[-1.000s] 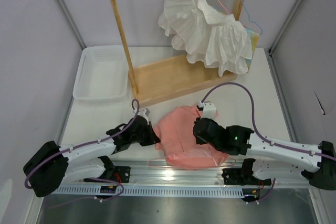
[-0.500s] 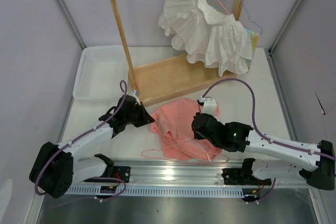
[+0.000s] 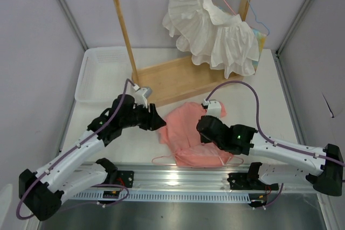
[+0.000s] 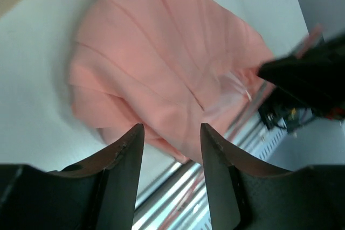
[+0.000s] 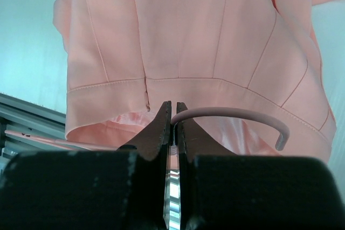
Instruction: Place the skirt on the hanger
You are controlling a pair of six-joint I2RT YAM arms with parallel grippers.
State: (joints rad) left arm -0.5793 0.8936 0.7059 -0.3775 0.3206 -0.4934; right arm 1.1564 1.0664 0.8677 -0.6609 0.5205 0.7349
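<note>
My right jaws are clenched on the hanger (image 5: 232,112) hook; left jaws released, hovering over the skirt (image 3: 186,130), crumpled on the desk (image 3: 269,106) between my arms. It's limp, light cloth; I'd pinch its stitched edge.

right end effector (image 5: 171,116): jaws were pinched shut on the thin wire of the hanger.
hanger (image 5: 232,112): pale-pink hook curved right from the jaws, over the hem.
skirt (image 5: 188,36): salmon-pink, seamed panels, lay crumpled.
worktop (image 5: 27,36): pale surface showed left of the skirt.

White ruffled garment (image 3: 215,30) hangs in the wooden rack (image 3: 178,79) — white tray (image 3: 102,76) beside it
</note>
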